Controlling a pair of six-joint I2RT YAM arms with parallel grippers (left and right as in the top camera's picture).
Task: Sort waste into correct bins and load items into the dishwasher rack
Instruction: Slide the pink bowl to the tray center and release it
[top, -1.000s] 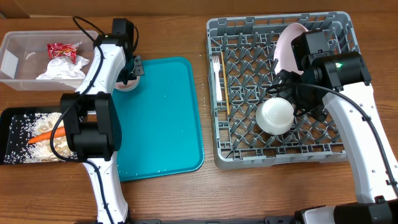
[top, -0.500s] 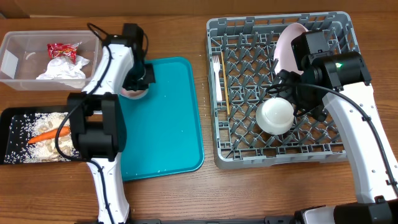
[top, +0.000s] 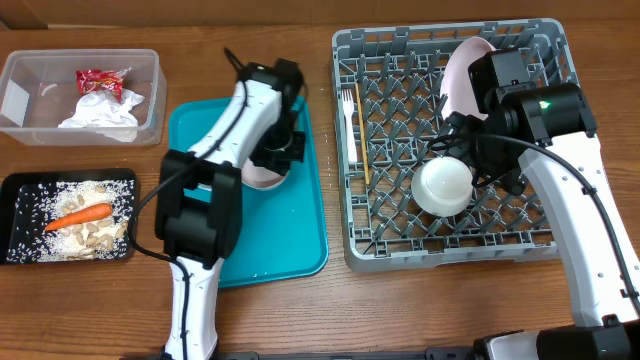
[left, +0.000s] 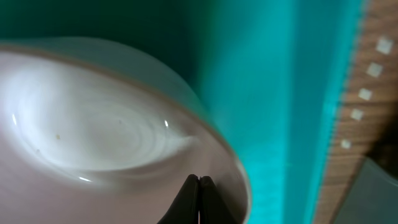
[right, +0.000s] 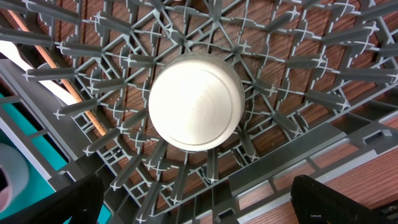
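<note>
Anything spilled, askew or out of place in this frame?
Nothing serious. Loose white rice grains lie scattered over the shallow black rectangular tray, apparently all inside it. In the large grey plastic rack, the white plastic fork and thin wooden stick lie flat rather than upright.

I am seeing the flat teal plastic tray (top: 290, 240) glowing a solid blue-green, and the pale pink glossy round bowl (left: 106, 134) against it is showing soft white highlights. The square grey plastic rack (top: 450, 250) is showing a lattice pattern, and the wooden counter (top: 430, 310) is showing brown grain. The upturned creamy white round bowl (right: 196, 102) is looking plain and unmarked. The orange carrot (top: 78, 216) is standing out against white rice (top: 40, 195) on the shallow black rectangular tray (top: 22, 248).
</note>
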